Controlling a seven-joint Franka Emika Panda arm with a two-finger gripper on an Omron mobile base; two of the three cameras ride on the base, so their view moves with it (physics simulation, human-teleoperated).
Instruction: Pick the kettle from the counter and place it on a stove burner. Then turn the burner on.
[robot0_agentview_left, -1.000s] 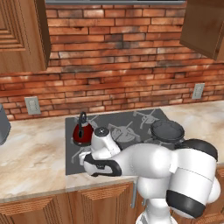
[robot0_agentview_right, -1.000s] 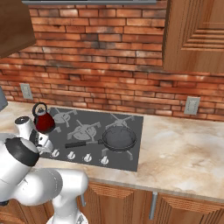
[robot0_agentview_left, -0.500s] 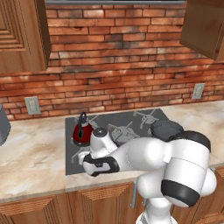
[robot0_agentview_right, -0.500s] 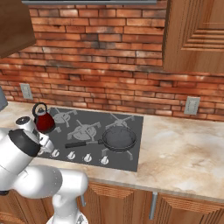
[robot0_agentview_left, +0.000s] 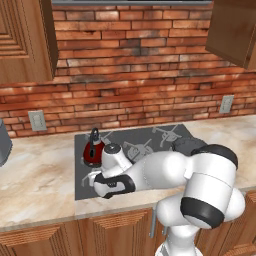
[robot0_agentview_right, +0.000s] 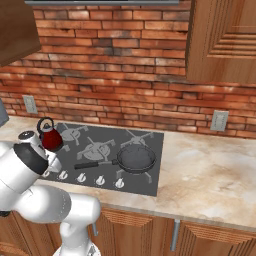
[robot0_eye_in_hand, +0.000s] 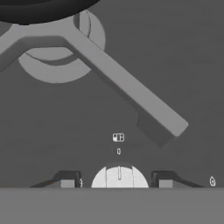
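I am looking at a kitchen with a red brick back wall (robot0_agentview_left: 135, 85) and wooden cabinets above, over a beige marble counter (robot0_agentview_left: 35, 180) with a dark grey cooktop (robot0_agentview_right: 145, 170) let into it. The kettle (robot0_agentview_left: 93, 150) sits upright on the cooktop's front left burner; from the right base view I see the kettle (robot0_agentview_right: 49, 136) near the left edge of the panel, its black handle arched over it. A black frying pan (robot0_agentview_right: 134, 157) rests on the front right burner with its handle pointing left. A row of white knobs (robot0_agentview_right: 100, 179) runs along the front edge of the cooktop.

The arm reaches low over the front left corner of the cooktop, and its white wrist blocks my sight of the gripper in both base views. In the hand view the gripper (robot0_eye_in_hand: 119, 181) points down at the cooktop, with one white knob (robot0_eye_in_hand: 119, 177) between its two dark finger tips (robot0_eye_in_hand: 70, 180). The tips stand a little off the knob on either side, so I read them as partly parted with nothing clamped; I cannot tell whether they touch it. A grey burner grate arm (robot0_eye_in_hand: 118, 83) crosses above the knob.
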